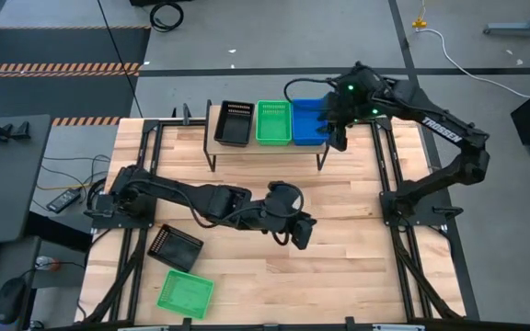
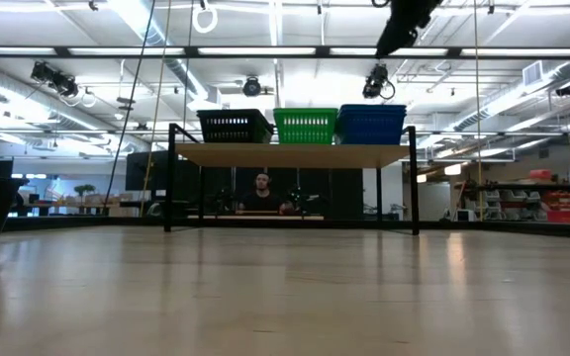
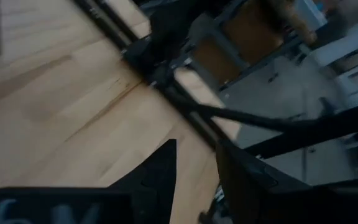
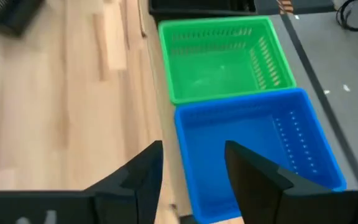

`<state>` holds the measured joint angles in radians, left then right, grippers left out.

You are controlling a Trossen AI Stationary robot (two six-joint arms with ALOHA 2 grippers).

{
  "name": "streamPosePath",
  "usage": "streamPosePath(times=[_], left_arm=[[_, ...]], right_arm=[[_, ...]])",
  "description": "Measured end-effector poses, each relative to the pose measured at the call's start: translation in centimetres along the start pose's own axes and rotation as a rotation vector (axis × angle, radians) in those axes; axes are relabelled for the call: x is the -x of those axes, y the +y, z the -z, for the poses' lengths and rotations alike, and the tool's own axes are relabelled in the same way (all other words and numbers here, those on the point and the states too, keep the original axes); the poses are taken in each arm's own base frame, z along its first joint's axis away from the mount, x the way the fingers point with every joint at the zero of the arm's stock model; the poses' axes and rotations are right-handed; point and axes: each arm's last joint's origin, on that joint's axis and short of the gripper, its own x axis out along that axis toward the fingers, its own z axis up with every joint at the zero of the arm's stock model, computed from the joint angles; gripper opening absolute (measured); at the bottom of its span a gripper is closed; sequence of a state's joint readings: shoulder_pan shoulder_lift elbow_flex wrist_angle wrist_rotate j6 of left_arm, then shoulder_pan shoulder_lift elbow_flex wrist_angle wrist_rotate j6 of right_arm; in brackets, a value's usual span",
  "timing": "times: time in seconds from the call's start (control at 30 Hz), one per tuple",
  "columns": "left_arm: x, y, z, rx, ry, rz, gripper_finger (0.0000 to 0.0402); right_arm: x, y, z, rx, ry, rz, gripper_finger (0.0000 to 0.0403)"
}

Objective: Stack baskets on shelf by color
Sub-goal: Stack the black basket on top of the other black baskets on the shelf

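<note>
The shelf (image 1: 267, 147) stands at the table's far side. On its top, from left to right, sit a black basket (image 1: 235, 122), a green basket (image 1: 272, 122) and a blue basket (image 1: 307, 123); the low view shows them as black (image 2: 234, 126), green (image 2: 306, 125) and blue (image 2: 371, 124). My right gripper (image 4: 194, 168) is open and hangs by the front edge of the blue basket (image 4: 253, 143), touching nothing. My left gripper (image 1: 300, 234) is open over the bare table middle and holds nothing. Another black basket (image 1: 175, 246) and another green basket (image 1: 186, 292) rest on the table near its near-left corner.
Black frame rails (image 1: 386, 175) run along the table's left and right sides. A person (image 2: 262, 193) sits in the room behind the shelf. Bare wood lies between the shelf and the near edge, right of my left gripper.
</note>
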<state>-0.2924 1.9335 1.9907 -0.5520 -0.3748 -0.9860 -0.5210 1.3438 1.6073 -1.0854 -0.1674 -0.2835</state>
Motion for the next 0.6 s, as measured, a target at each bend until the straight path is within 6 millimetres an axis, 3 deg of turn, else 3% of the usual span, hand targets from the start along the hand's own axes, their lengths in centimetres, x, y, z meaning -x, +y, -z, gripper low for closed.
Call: streamPosePath(times=[0.17,0.4,0.6], left_arm=[[1.8,1.0,0.7,-0.037,0.117,-0.119,0.0121],[5.1,2.9,2.3,-0.086,0.298,-0.368,0.0121],[6.0,4.7,3.0,0.081,0.441,-0.57,0.0121]], right_arm=[[0.6,1.3,0.0,-0.153,-0.009,-0.091,0.0195],[-0.3,3.9,0.5,-0.268,0.093,-0.232,0.0196],[-0.7,6.8,0.5,-0.276,0.145,-0.3,0.0196]])
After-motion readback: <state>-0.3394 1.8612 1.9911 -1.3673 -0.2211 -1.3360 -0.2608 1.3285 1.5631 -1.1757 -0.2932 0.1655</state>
